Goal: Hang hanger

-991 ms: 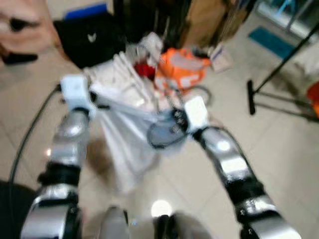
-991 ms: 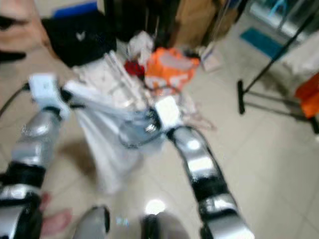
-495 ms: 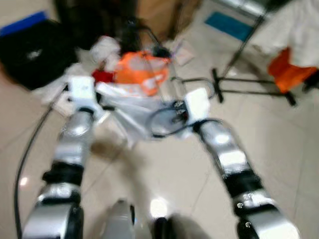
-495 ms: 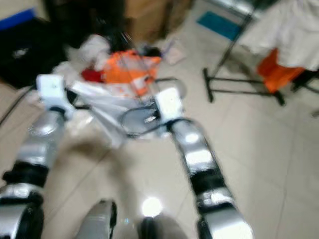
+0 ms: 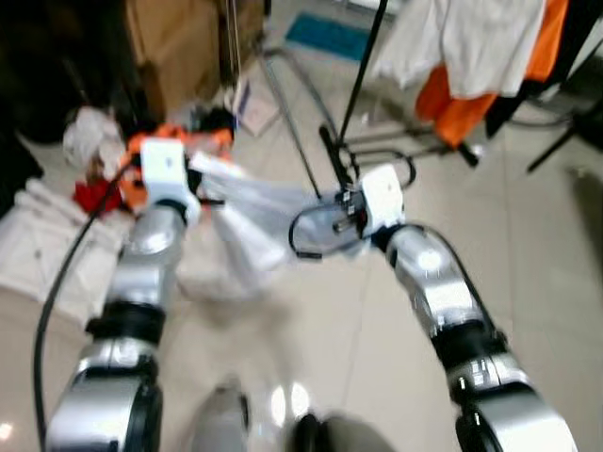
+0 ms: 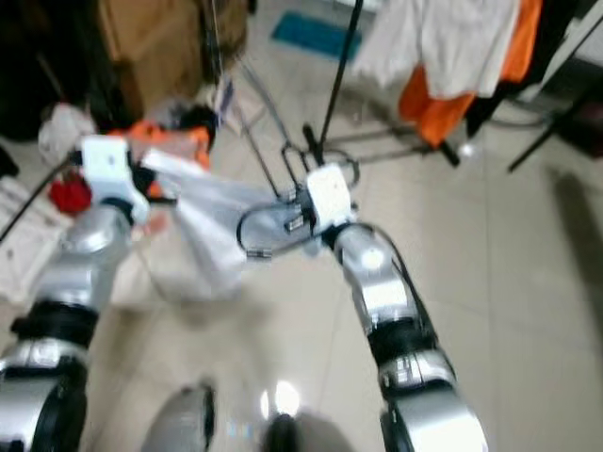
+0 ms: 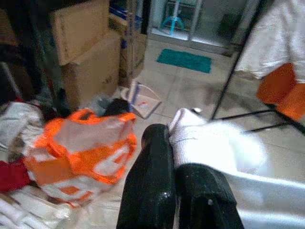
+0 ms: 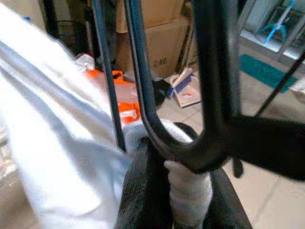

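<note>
Both arms reached forward at about chest height, a white garment (image 5: 247,221) stretched between them above the tiled floor (image 5: 528,245). The left gripper (image 7: 174,167) had its fingers pinched shut on white cloth. The right gripper (image 8: 183,171) clamped cloth and the black hanger (image 8: 209,95). Head views were blurred; the rack (image 5: 363,56) was cut off.

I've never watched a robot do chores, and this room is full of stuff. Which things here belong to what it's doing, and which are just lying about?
Part of the job:
- white garment, held between both grippers
- black hanger at the right gripper
- left gripper, pinching the cloth
- clothes rack with hung clothes

Just lying about:
- orange and white garment on the floor
- cardboard boxes
- teal mat
</note>
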`<state>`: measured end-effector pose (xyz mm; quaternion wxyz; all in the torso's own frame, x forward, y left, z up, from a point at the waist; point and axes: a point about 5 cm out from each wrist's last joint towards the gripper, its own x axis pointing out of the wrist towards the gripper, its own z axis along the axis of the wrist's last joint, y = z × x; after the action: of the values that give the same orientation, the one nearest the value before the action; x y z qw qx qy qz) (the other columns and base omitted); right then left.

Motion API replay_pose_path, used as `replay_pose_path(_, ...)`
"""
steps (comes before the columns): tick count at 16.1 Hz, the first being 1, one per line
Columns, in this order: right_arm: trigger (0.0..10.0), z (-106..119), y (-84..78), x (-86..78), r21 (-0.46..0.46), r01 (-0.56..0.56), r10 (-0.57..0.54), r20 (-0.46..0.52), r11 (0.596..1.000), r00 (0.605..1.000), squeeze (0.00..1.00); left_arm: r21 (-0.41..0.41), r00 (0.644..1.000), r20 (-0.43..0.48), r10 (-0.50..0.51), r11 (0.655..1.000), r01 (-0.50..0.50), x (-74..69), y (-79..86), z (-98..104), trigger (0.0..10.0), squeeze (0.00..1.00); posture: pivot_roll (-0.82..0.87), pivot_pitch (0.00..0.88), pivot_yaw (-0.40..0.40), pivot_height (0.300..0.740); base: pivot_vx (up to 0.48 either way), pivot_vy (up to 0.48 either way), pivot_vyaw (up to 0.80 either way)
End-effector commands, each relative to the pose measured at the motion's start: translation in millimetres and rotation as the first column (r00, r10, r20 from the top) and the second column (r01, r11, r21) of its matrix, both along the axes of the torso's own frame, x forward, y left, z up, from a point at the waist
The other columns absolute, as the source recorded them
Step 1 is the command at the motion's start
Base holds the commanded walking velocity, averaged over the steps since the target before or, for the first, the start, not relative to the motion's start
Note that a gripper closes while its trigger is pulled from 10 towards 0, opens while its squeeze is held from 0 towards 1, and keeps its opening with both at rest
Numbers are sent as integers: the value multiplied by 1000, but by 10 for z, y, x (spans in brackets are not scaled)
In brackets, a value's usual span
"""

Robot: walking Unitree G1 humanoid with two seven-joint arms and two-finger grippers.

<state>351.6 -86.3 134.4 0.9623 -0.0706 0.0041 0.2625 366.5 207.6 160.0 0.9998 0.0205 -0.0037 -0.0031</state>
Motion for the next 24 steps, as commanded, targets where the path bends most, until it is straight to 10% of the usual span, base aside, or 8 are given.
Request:
replay_pose_path(1,0,32,34,-5,-7,-19,19,21,1000,1000,0,-7,1000,-17,11,1000,-11,-16,15,-51,10000,0,-44,177,-93,740,435,0,0)
replay_pose_path(9,0,-67,-141,10,-203,-73,79,21,976,997,0,103,976,-53,212,973,-206,94,402,85,10000,0,-53,174,-98,740,109,0,0)
replay_pose_path(24,0,-325,-27,-193,-497,-339,365,-47,799,930,0,-67,991,132,37,997,-28,202,2,901,10000,0,-55,202,-105,740,0,0,0)
